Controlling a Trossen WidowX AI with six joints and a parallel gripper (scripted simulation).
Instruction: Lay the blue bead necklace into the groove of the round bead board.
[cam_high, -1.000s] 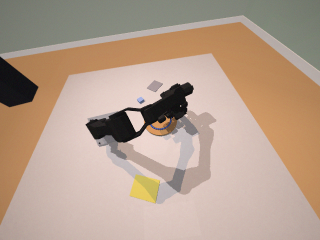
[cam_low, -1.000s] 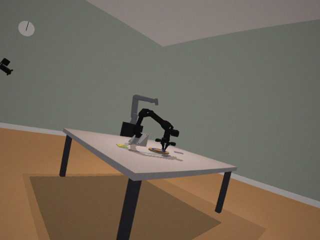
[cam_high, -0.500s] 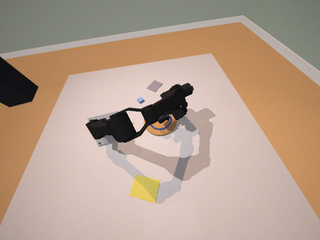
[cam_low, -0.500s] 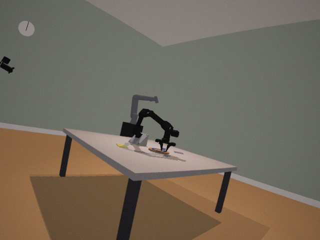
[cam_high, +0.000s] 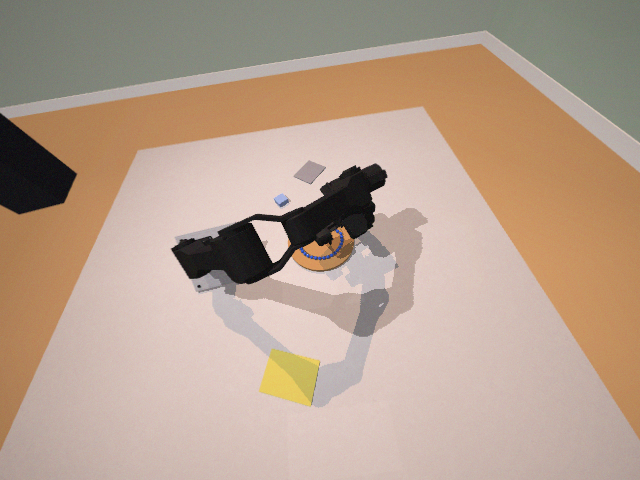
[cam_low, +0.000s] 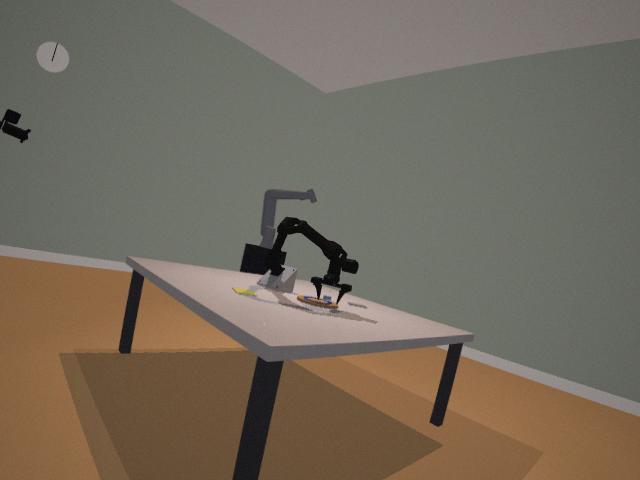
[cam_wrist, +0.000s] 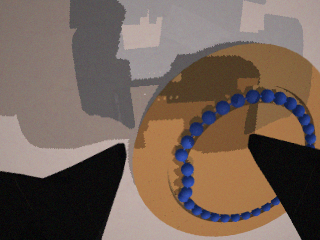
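The blue bead necklace lies as an uneven loop on the round orange-brown bead board. In the wrist view, thin arcs of groove show just outside the beads at the upper right and lower left. The beads along the near edge look partly sunk; those on the left and far side look to stand higher. My gripper is open wide and empty, low over the board. One finger is beyond the board's left edge in the wrist view, the other over the loop's inside, hiding some beads.
A small light-blue cube and a grey-purple tile lie beyond the board in the top view. A yellow square lies nearer that camera. The arm's light base plate is left of the board.
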